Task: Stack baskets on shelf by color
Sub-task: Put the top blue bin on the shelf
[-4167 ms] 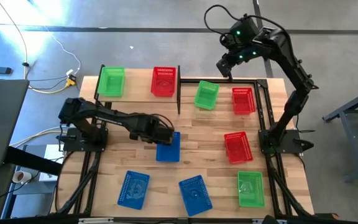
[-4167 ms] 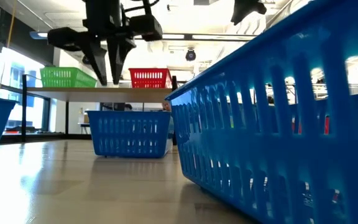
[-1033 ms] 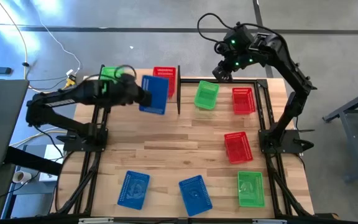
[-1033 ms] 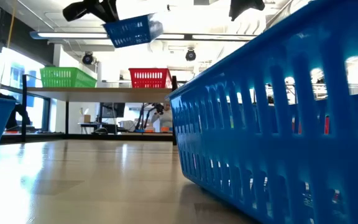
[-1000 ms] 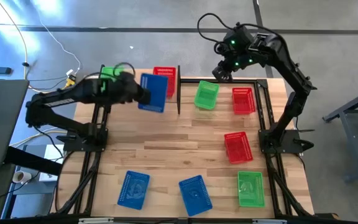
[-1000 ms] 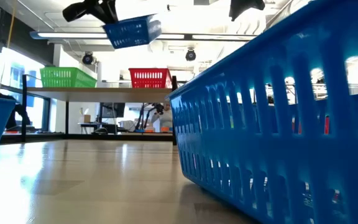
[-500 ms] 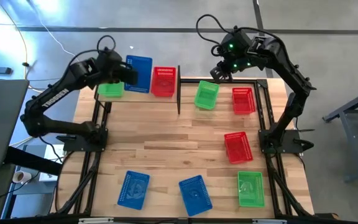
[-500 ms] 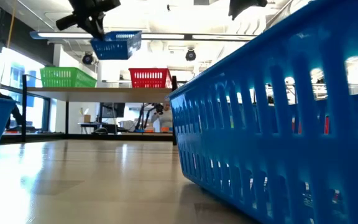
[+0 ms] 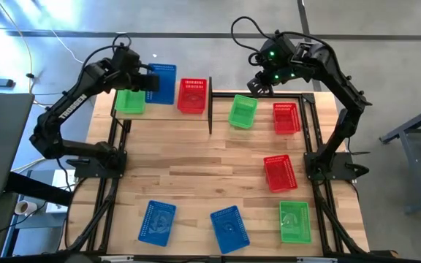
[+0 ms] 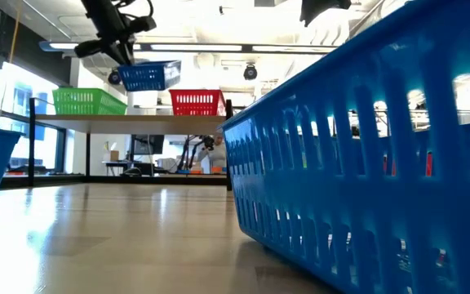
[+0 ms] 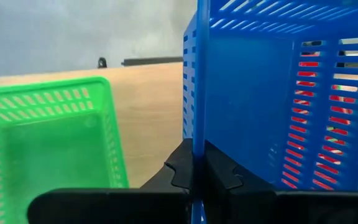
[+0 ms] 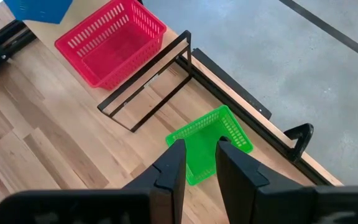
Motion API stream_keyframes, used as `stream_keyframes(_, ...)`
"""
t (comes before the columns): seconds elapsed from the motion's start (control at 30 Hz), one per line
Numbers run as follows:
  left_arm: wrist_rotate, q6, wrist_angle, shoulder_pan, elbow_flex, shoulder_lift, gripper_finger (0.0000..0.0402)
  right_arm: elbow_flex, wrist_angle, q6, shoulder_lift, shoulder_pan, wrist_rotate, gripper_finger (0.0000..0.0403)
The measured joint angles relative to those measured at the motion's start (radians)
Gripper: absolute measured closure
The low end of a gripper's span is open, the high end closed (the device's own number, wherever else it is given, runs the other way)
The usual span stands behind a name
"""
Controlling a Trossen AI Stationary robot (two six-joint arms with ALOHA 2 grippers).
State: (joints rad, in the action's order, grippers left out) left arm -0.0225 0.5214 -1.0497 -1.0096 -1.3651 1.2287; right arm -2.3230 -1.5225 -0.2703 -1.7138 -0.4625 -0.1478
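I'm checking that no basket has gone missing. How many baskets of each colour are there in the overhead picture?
Green baskets: 3
Blue baskets: 3, one held over the shelf by the left gripper
Red baskets: 3
Total: 9

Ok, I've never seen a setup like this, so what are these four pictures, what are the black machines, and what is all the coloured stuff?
Two dark robot arms work at a plank-topped wooden table. One picture looks straight down, one looks level across the tabletop, and two come from cameras on the arms' wrists. Small perforated plastic baskets in green, blue and red lie about. The left gripper has its jaws shut on the wall of a blue mesh basket, held above the light-wood shelf in a black frame, between a green basket and a red basket already there. The right gripper hovers, jaws apart and empty, over another green basket on the table.
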Motion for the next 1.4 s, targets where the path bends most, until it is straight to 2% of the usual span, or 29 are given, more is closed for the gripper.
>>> stream_keyframes(0.7,-0.003,0.080,-0.120,0.000,0.000,0.109,0.0401,0.000,-0.001,0.009,0.000,0.000,0.009,0.0327)
stream_keyframes(0.97,0.023,0.097,-0.119,0.000,0.000,0.138,0.0401,0.000,-0.001,0.009,0.000,0.000,0.046,0.0327)
stream_keyframes(1.4,0.003,0.115,-0.126,0.000,0.000,0.175,0.0399,0.000,-0.001,0.024,0.000,0.000,0.051,0.0327)
